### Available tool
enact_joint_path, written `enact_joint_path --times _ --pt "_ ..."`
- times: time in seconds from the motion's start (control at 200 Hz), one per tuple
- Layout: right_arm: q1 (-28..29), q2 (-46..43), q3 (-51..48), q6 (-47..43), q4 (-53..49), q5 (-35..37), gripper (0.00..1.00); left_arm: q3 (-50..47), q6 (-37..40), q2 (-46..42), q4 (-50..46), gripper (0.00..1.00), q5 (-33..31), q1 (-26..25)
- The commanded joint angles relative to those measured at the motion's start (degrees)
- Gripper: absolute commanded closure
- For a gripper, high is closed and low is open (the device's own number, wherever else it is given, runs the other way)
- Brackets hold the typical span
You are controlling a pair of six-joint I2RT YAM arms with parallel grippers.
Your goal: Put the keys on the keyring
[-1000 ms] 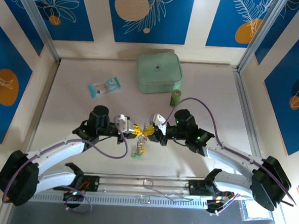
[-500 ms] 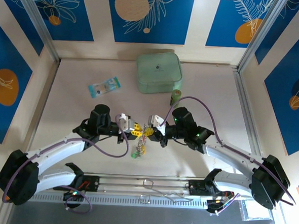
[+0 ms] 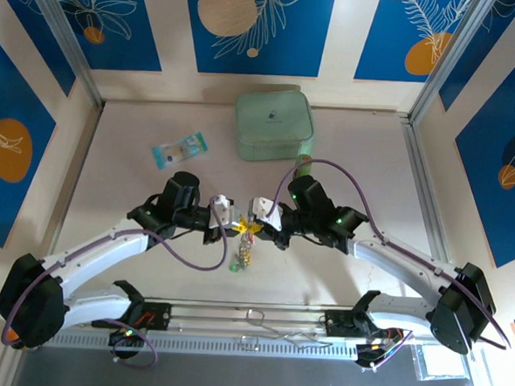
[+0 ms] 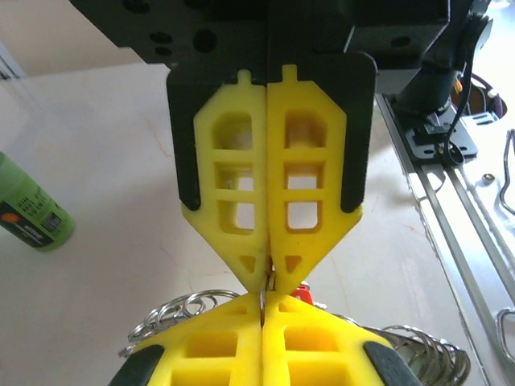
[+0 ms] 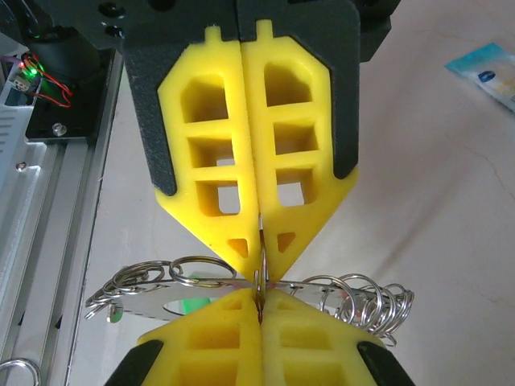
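Now, left end effector [image 3: 233, 227]: clenched on the keyring [image 3: 245, 231], tips meeting the other's.
Keyring: pinched midway between both end effectors; keys [image 3: 242, 257] hang just beneath it.
Right end effector [image 3: 257, 226]: clamped on the same keyring.

Case [image 3: 274, 125] behind keyring [image 3: 241, 253]; packet [image 3: 179, 150] left of case, bottle [image 3: 302, 164] beside right corner.
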Motion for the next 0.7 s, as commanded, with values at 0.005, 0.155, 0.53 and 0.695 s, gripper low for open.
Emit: enact_joint_path --times 0.005,0.155,0.53,0.695 --pt "0.2 -0.8 1.2 1.5 1.6 -1.1 1.0 1.6 2.3 0.4 -2.9 1.0 -0.8 -0.5" --pt "-2.8 -3.8 -5.7 8.9 9.3 -3.6 0.7 -2.4 -2.2 -1.7 5.4 1.0 -0.9 -0.5" --pt "-2.9 -4.5 -13.4 17.0 19.1 -6.2 0.64 -8.9 -8.9 -2.7 19.8 1.0 0.4 -0.5" --pt "-2.9 -4.1 -13.0 16.7 18.8 -6.6 0.76 -8.9 -8.7 -2.8 19.2 1.0 0.5 -0.5"
